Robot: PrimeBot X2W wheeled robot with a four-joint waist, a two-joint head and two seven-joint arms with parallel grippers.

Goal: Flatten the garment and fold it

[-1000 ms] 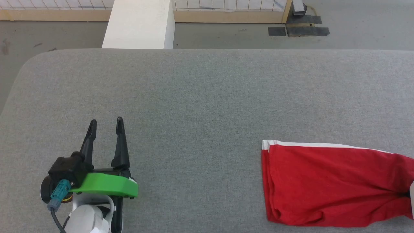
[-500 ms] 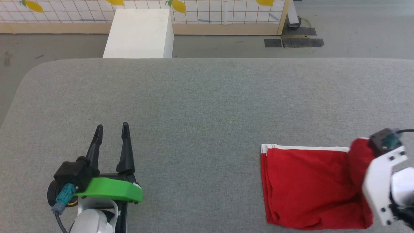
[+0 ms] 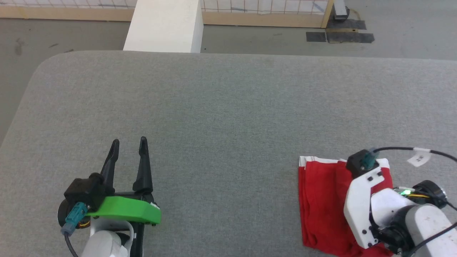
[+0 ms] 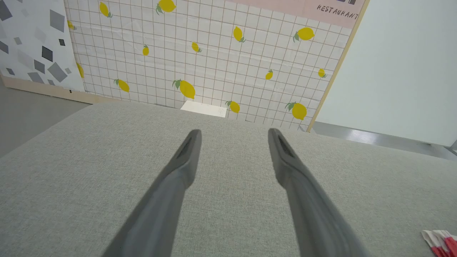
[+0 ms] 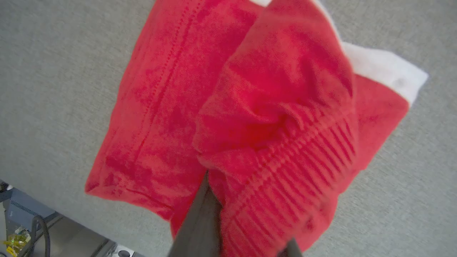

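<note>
Grey woven cloth covers the table [image 3: 228, 107] from its near edge to its rounded far rim. Nearest me, at about 7 o'clock in the head view, my left gripper [image 3: 128, 142] hangs over bare cloth. Its forearm rises from the bottom edge, and its two dark fingers point toward 12, spread wide with nothing between them. At about 4 o'clock my right arm reaches in from the lower right corner, wrist bent so the white bracket [image 3: 360, 207] faces up, with the fingers tucked beneath it. The right wrist view shows my right gripper [image 5: 246, 233] nearly closed, pinching the gathered waistband [image 5: 292, 167] of the red shorts [image 3: 321, 200] and holding that end above the rest. The shorts lie on the table at 4 o'clock, well apart from my left gripper, with white trim [image 3: 307, 161] at their far left corner. Past the far rim, at 11 o'clock, a white block [image 3: 164, 25] stands on the grey floor [image 3: 71, 32]. Behind it is a gridded, lemon-printed wall [image 4: 214, 53].
</note>
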